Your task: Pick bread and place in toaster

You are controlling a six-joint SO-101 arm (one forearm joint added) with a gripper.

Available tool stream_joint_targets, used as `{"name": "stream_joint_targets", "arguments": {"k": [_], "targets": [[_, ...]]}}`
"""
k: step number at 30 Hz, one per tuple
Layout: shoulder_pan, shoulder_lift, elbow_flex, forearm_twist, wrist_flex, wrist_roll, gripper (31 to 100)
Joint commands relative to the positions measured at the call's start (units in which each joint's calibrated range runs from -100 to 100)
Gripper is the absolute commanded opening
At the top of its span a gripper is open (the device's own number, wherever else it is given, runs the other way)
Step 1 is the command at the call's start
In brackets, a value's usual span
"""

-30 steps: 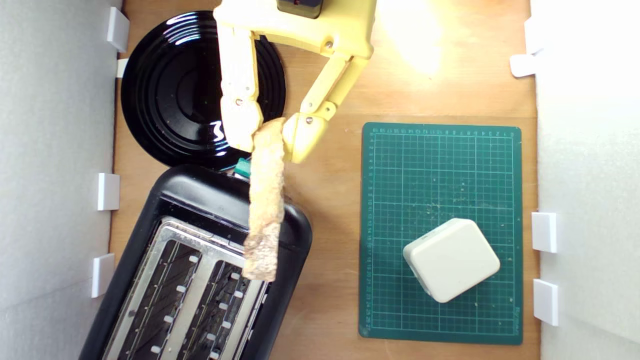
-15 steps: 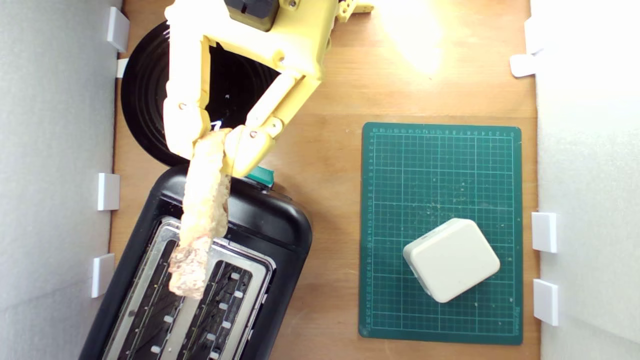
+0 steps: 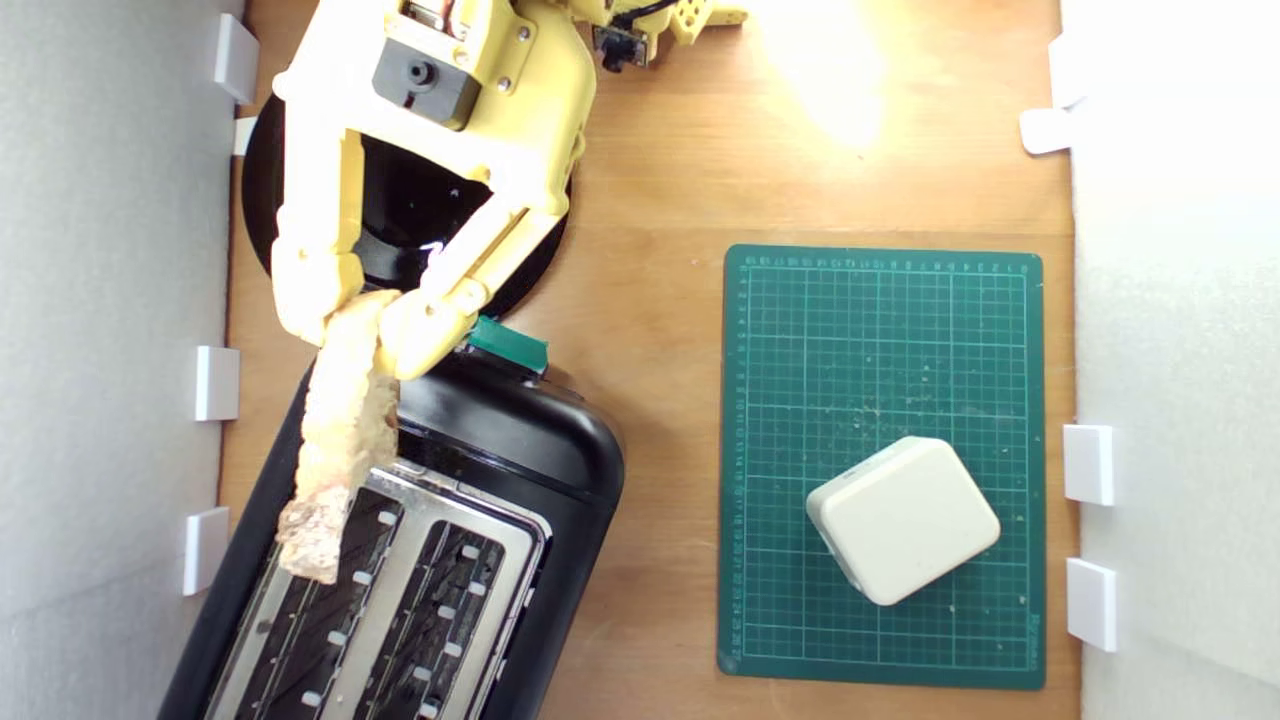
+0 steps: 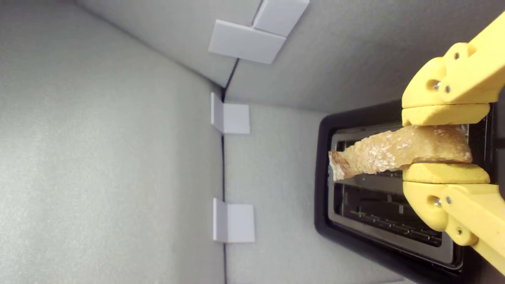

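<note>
In the exterior view there is one yellow claw (image 3: 365,320), one piece of bread (image 3: 335,440), one toaster (image 3: 500,440) with two slots, one black plate (image 3: 400,215), one green cutting mat (image 3: 880,370) and one cream-white block (image 3: 903,518). The claw is clamped on one end of the bread, and the two fingers press it from both sides. The rest of the bread hangs out from the claw tips, over the edge of the toaster at the exterior view's left, near the slot on that side. Its far end is above the silver top plate (image 3: 400,580). The bread is in the air and not inside a slot. The plate lies under the arm, behind the claw. The teal lever (image 3: 510,345) is just beside the claw, at the toaster's near end. The mat and the block on it are well apart from the claw, at the exterior view's right, on the wooden counter (image 3: 660,180). The arm comes in from the top edge and points down toward the toaster.

In the wrist view one bread (image 4: 398,152) is pinched between two yellow fingers (image 4: 444,114) of the claw (image 4: 444,144). The toaster (image 4: 323,177) is beyond the claw, with its open slots behind the bread. The grey walls (image 4: 110,157) carry four white brackets.
</note>
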Motion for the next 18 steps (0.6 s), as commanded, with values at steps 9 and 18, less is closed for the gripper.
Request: {"name": "stream_joint_targets", "arguments": {"k": [9,18], "targets": [[3.01,2.92,-3.63,-3.05,-7.04,2.31,47.7],[4.94,5.66,-3.63,-3.14,-10.54,2.1,47.7]]}}
